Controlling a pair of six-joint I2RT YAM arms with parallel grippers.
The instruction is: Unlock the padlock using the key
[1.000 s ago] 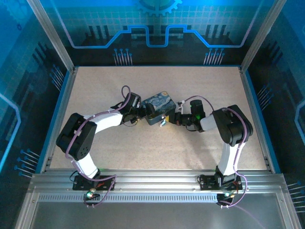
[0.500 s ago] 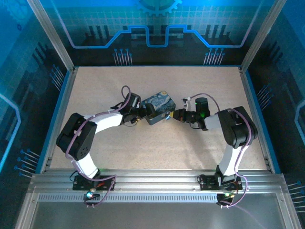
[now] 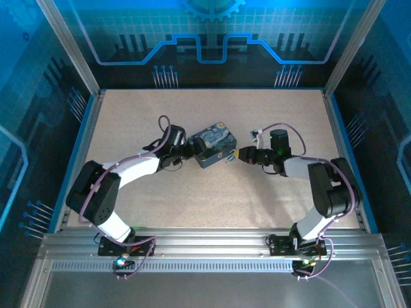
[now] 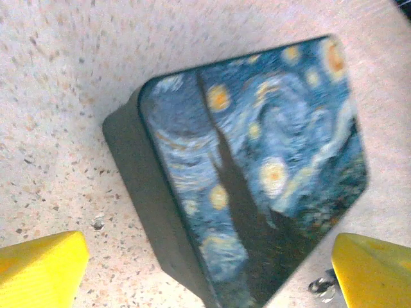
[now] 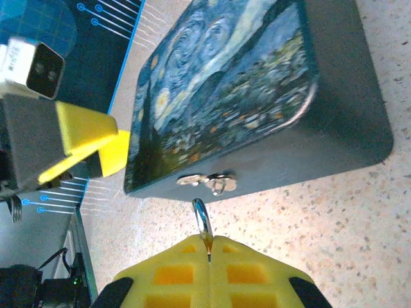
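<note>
Pinching the small padlock between the two yellow fingertips (image 5: 173,260) of my right hand (image 5: 209,247), which are pressed tight together, I hold it just off the latch side of the rectangular blue tin printed with a swirling starry night (image 5: 225,83). The sliver pokes out of the fingertips toward the tin's silver latch (image 5: 207,181), close to it but apart. It is the padlock's thin, curved shackle.

The tin lies flat on the speckled beige worktop (image 5: 347,218) with its lid shut. I cannot tell the padlock apart from the small fittings at that latch.

My left hand (image 3: 194,149) is at the opposite end of the tin, spread wide, with its yellow fingers (image 4: 42,266) standing to either side of the tin's near corner. One of them sits just beside the tin's end wall, and I cannot tell whether it touches. That hand holds nothing. A tiny shiny speck (image 4: 97,222) lies on the worktop just beside the tin's dark side wall.
</note>
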